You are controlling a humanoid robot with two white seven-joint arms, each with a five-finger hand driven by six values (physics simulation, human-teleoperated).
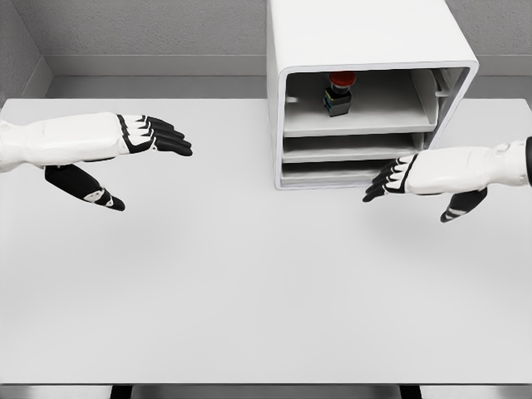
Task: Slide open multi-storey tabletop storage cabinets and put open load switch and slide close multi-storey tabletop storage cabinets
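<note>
Nearest me is the flat white bench [249,316], its front edge running along the bottom of the head view. Over its left side I see my left hand [125,154], white shell with black fingers [170,141], palm side-on, fingers stretched out flat toward the right and thumb hanging down below; relaxed and spread, holding nothing. My right hand [432,179] comes in from the right edge, same white-and-black build, fingers extended leftward and loosely apart, thumb dropped underneath, also holding nothing. Its fingertips sit just in front of the lower right corner of the white box-shaped multi-storey tabletop storage cabinet [366,41]; contact I cannot tell. The cabinet stands at the back of the bench, right of centre, rounded edges, front face toward me. Three tiers show: the top compartment looks open-fronted and deep, with two shallower pale grey drawers [349,150] stacked below it, fronts about flush with the frame. Inside the top compartment, toward its front and left of middle, stands the load switch [338,93], a small dark body with a red round cap on top, upright. Grey wall behind the bench.
</note>
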